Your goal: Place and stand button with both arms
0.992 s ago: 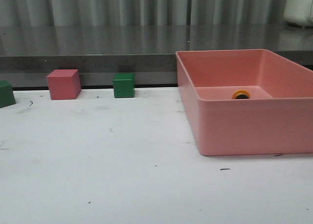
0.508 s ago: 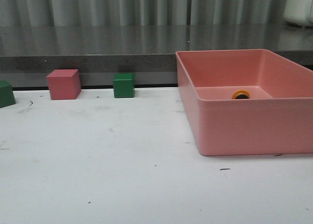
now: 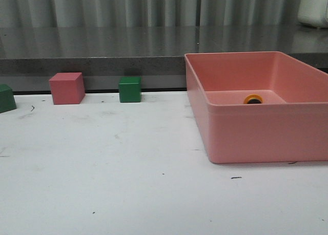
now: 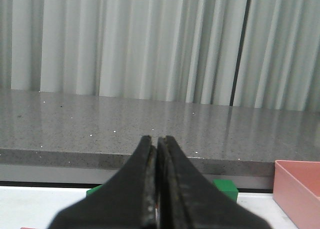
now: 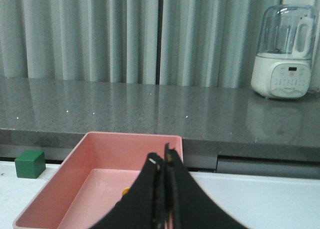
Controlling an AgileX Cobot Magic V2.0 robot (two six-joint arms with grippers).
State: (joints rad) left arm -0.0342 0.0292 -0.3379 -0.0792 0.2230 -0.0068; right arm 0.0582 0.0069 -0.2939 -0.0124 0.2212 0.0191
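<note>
The button [image 3: 252, 99] sits deep in the pink bin [image 3: 246, 137] on the table [image 3: 102, 168] — both tools, left [image 4: 156, 179] and right [image 5: 164, 189], pinched together. Reaching in unopened could knock it over — or clip the wall.

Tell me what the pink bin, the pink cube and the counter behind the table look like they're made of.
Pink bin: probably moulded plastic, matte, with smooth uniform colour, rounded corners and a thin rim.
Pink cube: opaque and matte with crisp edges; painted wood or plastic, the look leaves it open.
Counter: likely polished stone or quartz composite, grey and speckled, glossy enough to reflect the curtain.
</note>
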